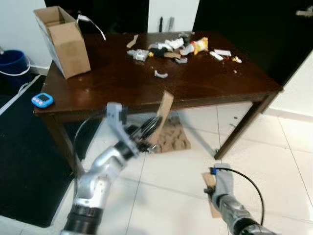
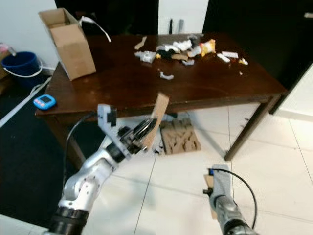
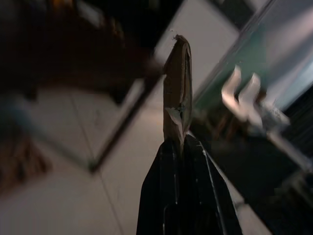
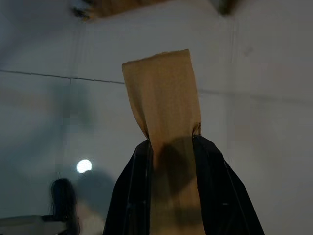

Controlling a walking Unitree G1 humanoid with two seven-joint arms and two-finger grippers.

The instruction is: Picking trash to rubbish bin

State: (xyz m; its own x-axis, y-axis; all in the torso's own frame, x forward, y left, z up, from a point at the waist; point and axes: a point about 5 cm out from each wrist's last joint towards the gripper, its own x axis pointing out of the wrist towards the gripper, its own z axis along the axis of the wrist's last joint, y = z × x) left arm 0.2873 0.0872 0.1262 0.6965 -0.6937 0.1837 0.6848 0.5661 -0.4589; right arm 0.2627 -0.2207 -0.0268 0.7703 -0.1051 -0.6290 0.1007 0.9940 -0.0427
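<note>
My left gripper (image 1: 149, 139) is raised in front of the table's near edge and is shut on a long brown cardboard strip (image 1: 165, 109) that stands upright from its fingers. In the left wrist view the strip (image 3: 177, 88) juts out from between the closed black fingers (image 3: 195, 186). My right gripper (image 1: 212, 195) hangs low over the white tiles, shut on a flat piece of cardboard (image 4: 164, 98). Several scraps of trash (image 1: 172, 48) lie scattered on the far part of the dark wooden table (image 1: 117, 78).
An open cardboard box (image 1: 63, 39) stands on the table's left end, with a blue timer (image 1: 42, 100) near the front left corner. A blue bucket (image 1: 12, 61) sits on the floor at far left. Crumpled cardboard (image 1: 172, 138) lies under the table. A black mat (image 1: 24, 161) covers the left floor.
</note>
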